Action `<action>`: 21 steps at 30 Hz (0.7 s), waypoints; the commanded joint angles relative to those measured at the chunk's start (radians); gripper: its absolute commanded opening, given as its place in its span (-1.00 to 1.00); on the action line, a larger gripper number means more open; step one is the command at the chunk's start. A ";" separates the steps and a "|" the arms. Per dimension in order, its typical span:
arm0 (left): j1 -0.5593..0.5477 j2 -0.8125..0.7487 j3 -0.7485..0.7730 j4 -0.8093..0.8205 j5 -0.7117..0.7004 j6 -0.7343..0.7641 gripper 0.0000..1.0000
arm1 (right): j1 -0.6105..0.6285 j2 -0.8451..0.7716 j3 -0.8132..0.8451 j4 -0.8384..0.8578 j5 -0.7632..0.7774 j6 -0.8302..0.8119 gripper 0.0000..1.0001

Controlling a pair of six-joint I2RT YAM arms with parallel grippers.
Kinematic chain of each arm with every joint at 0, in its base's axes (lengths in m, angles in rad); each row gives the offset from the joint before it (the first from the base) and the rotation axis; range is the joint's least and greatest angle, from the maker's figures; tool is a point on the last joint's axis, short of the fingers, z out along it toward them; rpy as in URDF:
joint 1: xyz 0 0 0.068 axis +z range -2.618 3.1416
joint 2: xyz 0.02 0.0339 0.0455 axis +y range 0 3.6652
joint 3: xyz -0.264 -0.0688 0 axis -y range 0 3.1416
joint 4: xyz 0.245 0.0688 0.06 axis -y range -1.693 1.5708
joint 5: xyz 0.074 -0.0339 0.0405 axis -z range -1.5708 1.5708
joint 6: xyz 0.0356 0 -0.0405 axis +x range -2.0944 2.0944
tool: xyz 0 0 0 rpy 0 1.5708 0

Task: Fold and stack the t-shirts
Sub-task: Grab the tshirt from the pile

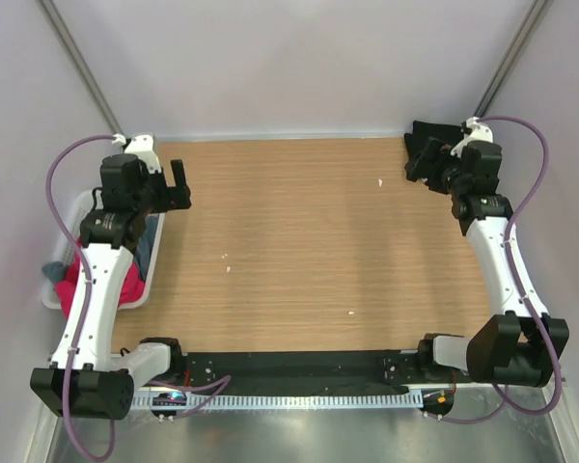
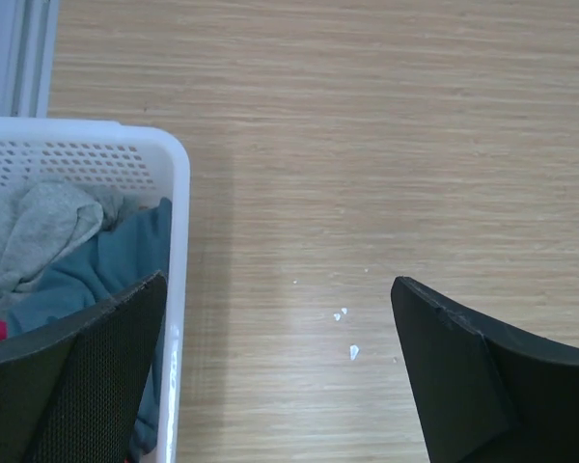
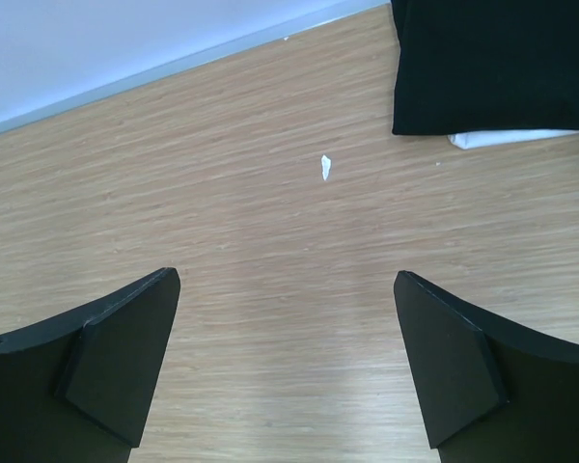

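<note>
Holding both pairs of my jaws apart, I counted three t-shirts, grey (image 2: 29, 227), blue (image 2: 116, 256) and pink (image 1: 127, 285), in one basket (image 2: 96, 135) and one black t-shirt (image 3: 492, 63) on the tabletop (image 1: 309, 241).

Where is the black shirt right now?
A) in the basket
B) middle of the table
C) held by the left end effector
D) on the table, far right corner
D: the black shirt lies flat on the table at its far right corner, apart from the basket.
</note>
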 commanded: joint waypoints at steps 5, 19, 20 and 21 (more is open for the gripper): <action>0.005 -0.053 -0.036 -0.071 -0.220 0.160 0.78 | 0.000 -0.005 -0.028 0.012 -0.100 -0.127 1.00; 0.010 0.114 -0.116 0.045 -0.600 0.320 0.99 | 0.000 0.063 -0.028 -0.034 -0.200 -0.155 1.00; 0.011 0.138 -0.122 0.047 -0.600 0.320 0.99 | 0.000 0.057 -0.037 -0.034 -0.208 -0.156 0.99; 0.015 0.198 -0.118 0.049 -0.615 0.317 0.99 | 0.000 0.043 -0.043 -0.032 -0.209 -0.162 0.99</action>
